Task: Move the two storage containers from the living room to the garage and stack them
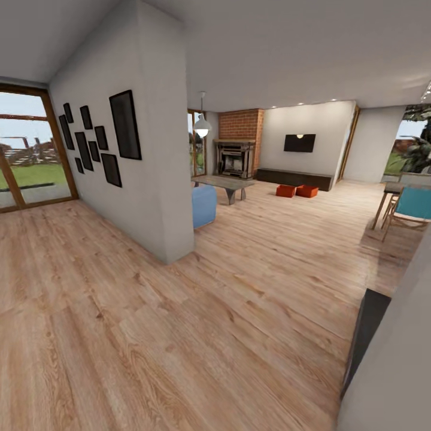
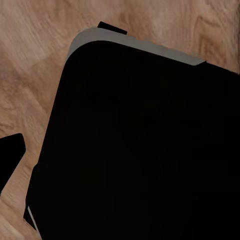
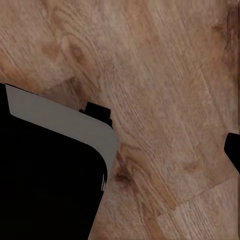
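Left tool: a dark finger-like tip juts in at the edge of the left wrist view; with so little of it showing I cannot tell whether the fingers are apart or together.
Right tool: a similar dark sliver sits at the edge of the right wrist view; again its state cannot be told, and nothing appears held.
Below the tools: both wrist cameras look down on a black, rounded, grey-edged body, probably the robot's own base, with pale wood-plank floor beyond it. The arms seem tucked low for driving, not reaching.
Storage containers: the two orange-red bins and rest side by side on the plank floor, far across the room, just in front of the low dark cabinet under the wall TV.
Surroundings: the brick fireplace and a low bench stand to their left; a white partition wall with black frames is nearer, and a blue chair stands at the right.
Stage: judged early, since both bins are untouched in the living room.
Next need: an open stretch of floor leads toward the bins, so approach should come before any grasp.
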Available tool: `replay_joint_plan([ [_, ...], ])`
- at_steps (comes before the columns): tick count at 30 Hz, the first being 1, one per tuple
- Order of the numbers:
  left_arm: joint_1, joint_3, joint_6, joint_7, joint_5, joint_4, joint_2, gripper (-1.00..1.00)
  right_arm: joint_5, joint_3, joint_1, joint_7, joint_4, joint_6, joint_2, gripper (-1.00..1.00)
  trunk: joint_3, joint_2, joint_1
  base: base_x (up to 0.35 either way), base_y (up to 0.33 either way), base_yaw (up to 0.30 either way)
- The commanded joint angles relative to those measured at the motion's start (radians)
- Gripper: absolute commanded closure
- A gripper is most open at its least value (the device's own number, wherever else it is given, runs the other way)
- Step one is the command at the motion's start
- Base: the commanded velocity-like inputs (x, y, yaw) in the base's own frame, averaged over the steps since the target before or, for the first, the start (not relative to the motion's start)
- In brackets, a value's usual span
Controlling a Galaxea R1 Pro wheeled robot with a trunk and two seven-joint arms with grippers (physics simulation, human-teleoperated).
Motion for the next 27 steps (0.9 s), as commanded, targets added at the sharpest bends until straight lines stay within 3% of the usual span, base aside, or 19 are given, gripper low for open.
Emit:
replay_joint_plan([
  [1,0.000,0.007,-0.002,0.001,0.000,0.000,0.000,-1.00,-0.010,0.009,-0.001,0.000,0.003,-0.006,0.000,-1.00,-0.001,0.000,0.001,0.322,0.000,0.000],
  [27,0.000,0.007,-0.002,0.001,0.000,0.000,0.000,-1.00,-0.010,0.010,-0.001,0.002,0.003,-0.006,-0.001,-1.00,-0.001,0.000,0.001,0.322,0.000,0.000],
])
